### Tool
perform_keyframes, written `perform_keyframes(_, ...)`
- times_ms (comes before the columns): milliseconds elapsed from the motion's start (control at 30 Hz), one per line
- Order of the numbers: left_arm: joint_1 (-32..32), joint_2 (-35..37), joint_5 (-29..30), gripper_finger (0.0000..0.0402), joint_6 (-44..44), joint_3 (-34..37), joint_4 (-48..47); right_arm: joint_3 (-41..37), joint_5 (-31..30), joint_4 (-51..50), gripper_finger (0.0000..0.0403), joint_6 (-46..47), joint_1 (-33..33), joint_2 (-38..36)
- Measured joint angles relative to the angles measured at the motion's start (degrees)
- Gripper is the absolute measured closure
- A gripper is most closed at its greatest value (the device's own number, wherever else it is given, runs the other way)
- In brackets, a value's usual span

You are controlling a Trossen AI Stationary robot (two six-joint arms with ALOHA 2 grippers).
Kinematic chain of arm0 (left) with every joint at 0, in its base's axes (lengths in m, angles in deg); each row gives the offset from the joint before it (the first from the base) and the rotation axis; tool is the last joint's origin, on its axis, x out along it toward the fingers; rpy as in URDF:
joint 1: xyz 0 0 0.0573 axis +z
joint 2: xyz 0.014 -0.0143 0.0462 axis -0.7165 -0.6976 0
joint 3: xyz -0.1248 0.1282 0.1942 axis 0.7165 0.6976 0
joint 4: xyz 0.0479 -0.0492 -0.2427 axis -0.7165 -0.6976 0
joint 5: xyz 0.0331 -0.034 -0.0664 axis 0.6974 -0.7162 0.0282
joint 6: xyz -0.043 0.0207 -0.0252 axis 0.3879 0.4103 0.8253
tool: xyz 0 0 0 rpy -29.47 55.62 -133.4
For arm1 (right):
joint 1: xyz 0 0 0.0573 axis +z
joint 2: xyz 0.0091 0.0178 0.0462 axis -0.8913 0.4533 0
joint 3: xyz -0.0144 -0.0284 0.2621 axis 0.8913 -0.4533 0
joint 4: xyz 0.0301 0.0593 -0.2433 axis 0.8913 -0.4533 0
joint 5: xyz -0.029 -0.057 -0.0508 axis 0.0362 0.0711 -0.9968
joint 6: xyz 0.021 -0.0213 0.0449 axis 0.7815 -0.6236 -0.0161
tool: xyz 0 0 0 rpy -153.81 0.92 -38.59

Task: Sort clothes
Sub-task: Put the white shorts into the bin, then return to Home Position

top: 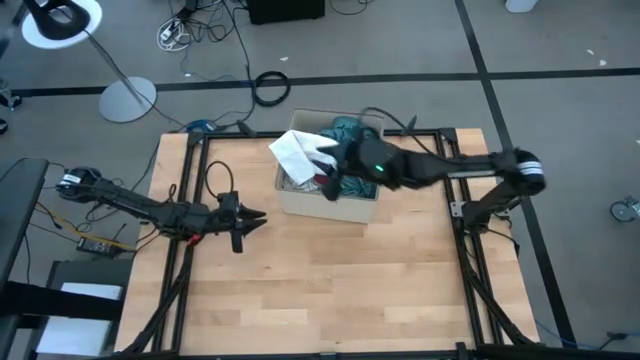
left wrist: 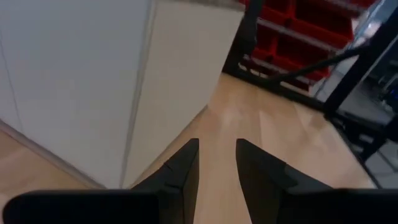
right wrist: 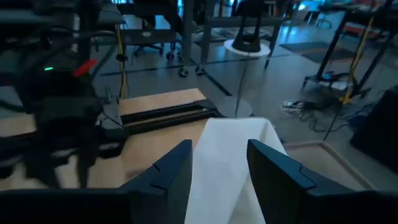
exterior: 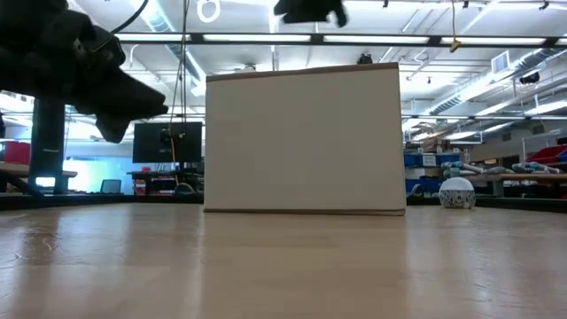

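Note:
A tan cardboard box (top: 330, 207) stands at the table's far middle; it also shows in the low view (exterior: 301, 142) and the left wrist view (left wrist: 74, 81). It holds clothes: a white piece (top: 295, 152) sticking out over its far left corner, a teal piece (top: 352, 127) at its far side, and dark pieces under the arm. My right gripper (top: 322, 165) is over the box, open, with the white piece (right wrist: 230, 180) showing between its fingers (right wrist: 219, 146). My left gripper (top: 255, 216) is open and empty, just left of the box's near left corner (left wrist: 217, 155). My right gripper's fingers (right wrist: 177, 174) stand on either side of the white piece, coming over the box from the table's right. I cannot tell whether they touch it.
Bare wooden tabletop (top: 320, 290) lies in front of the box and to both sides. Black frame rails (top: 190, 180) run along the table's left and right edges. Cables and a lamp base (top: 127, 98) lie on the floor beyond the far edge.

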Motion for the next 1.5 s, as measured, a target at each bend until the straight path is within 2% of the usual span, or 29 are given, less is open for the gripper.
perform_keyframes(133, -1.0, 0.0, -0.1, 0.0291, -1.3, 0.0, -1.3, 8.1, 5.2, -2.8, 0.025, 1.4, -5.3, 7.9)
perform_keyframes(367, -1.2, -0.1, -0.1, 0.0291, -2.9, 0.0, -1.5, 15.6, 13.7, -16.2, 0.026, 13.1, -13.8, 18.4)
perform_keyframes(533, -1.2, -0.1, 0.0, 0.0291, -3.0, 0.0, -2.2, 16.1, 14.7, -29.1, 0.0271, 19.3, -17.9, 23.0)
perform_keyframes(733, -1.2, -0.3, 0.0, 0.0291, -3.0, 0.0, -3.3, 16.3, 14.7, -37.8, 0.028, 18.7, -20.0, 25.7)
perform_keyframes(933, -1.2, -0.3, 0.0, 0.0291, -3.0, 0.0, -3.2, 15.8, 15.1, -37.2, 0.0281, 16.3, -19.5, 21.6)
perform_keyframes(1100, -1.2, -0.3, 0.0, 0.0291, -3.7, 0.0, -3.2, 15.9, 16.6, -37.6, 0.0282, 16.3, -17.9, 14.5)
perform_keyframes(1333, -1.2, -0.3, 0.0, 0.0291, -10.3, 0.0, -3.1, 15.9, 17.7, -38.5, 0.028, 15.3, -14.7, 4.3)
perform_keyframes(1500, -1.1, -0.2, 1.6, 0.0291, -10.6, 0.0, -2.2, 15.9, 17.7, -44.2, 0.0281, 15.0, -11.9, -2.4)
